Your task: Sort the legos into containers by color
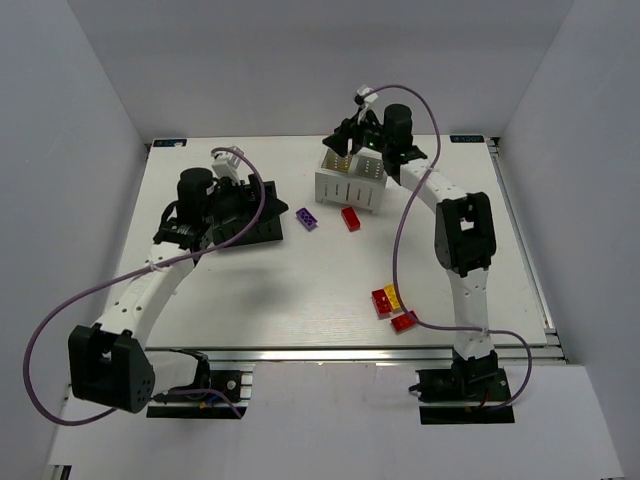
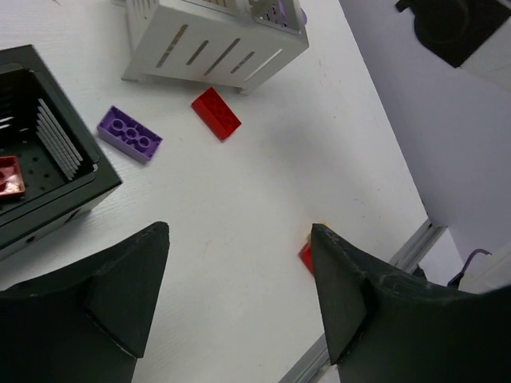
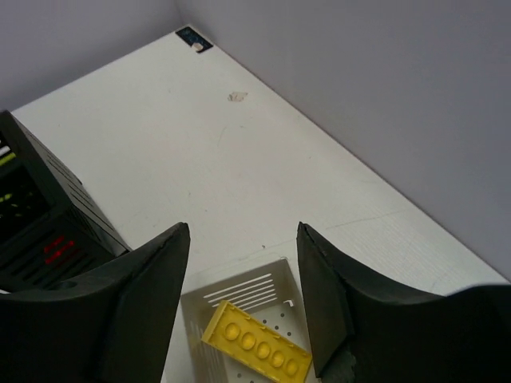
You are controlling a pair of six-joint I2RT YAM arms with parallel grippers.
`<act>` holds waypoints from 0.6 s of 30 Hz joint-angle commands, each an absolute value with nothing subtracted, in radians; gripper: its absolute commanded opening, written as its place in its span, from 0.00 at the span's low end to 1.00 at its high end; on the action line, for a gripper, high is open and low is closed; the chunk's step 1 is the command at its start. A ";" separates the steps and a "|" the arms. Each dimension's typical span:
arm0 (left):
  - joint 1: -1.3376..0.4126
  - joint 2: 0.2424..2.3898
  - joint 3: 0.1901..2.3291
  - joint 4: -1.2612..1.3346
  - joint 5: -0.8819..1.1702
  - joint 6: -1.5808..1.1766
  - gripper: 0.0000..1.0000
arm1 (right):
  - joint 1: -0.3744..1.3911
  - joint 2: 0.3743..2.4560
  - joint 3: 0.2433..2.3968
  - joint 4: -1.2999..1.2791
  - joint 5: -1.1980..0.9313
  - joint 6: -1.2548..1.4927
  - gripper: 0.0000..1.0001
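Desk (image 1: 250, 300): white, carrying both boxes and the loose bricks.
Black container (image 1: 255, 226): on the left, under the left arm; 1 stored red brick (image 2: 8, 175) lies inside.
White container (image 1: 350, 190): far, right of centre; 1 yellow brick (image 3: 255, 343) lies flat in a cell.
Left pincer (image 2: 239, 231): jaws apart and empty, above bare desk just right of the black box.
Right pincer (image 3: 241, 231): jaws apart over the white box, gripping nothing; the yellow brick sits below them.
Loose legos: purple brick (image 1: 307, 219) and loose red brick (image 1: 351, 218) just near of the white box; near-right cluster (image 1: 381, 302) of 2 red and 1 yellow.
Handling: probably light, rigid, smooth plastic that slides if nudged.
Hold: across the 2 long flat sides, not the studs.
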State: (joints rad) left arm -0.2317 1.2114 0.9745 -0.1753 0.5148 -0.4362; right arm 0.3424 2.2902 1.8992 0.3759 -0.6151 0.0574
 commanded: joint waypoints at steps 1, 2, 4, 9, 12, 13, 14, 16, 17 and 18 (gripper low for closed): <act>-0.274 1.250 1.035 -0.147 0.548 -0.471 0.80 | 0.310 2.125 1.896 0.353 -0.577 0.072 0.61; -0.287 1.268 1.045 -0.155 0.545 -0.475 0.78 | 0.305 2.106 1.890 0.335 -0.571 0.081 0.57; -0.339 1.336 1.096 -0.193 0.487 -0.480 0.70 | 0.276 2.030 1.844 0.275 -0.555 0.080 0.51; -0.463 1.448 1.201 -0.293 0.318 -0.480 0.38 | 0.187 1.757 1.649 0.094 -0.551 0.159 0.00; -0.526 1.497 1.259 -0.322 0.229 -0.486 0.29 | 0.114 1.571 1.433 0.067 -0.690 0.172 0.18; -0.543 1.524 1.288 -0.334 0.213 -0.483 0.29 | 0.097 1.536 1.346 0.058 -0.750 0.164 0.54; -0.561 1.545 1.304 -0.344 0.201 -0.483 0.30 | 0.057 1.481 1.319 0.007 -0.814 0.140 0.63; -0.624 1.587 1.334 -0.382 0.174 -0.482 0.45 | 0.038 1.441 1.290 -0.113 -0.935 0.045 0.86; -0.650 1.636 1.366 -0.397 0.160 -0.483 0.53 | 0.025 1.404 1.263 -0.221 -0.943 0.008 0.89; -0.676 1.663 1.379 -0.412 0.143 -0.486 0.59 | 0.023 1.379 1.241 -0.268 -0.939 -0.041 0.89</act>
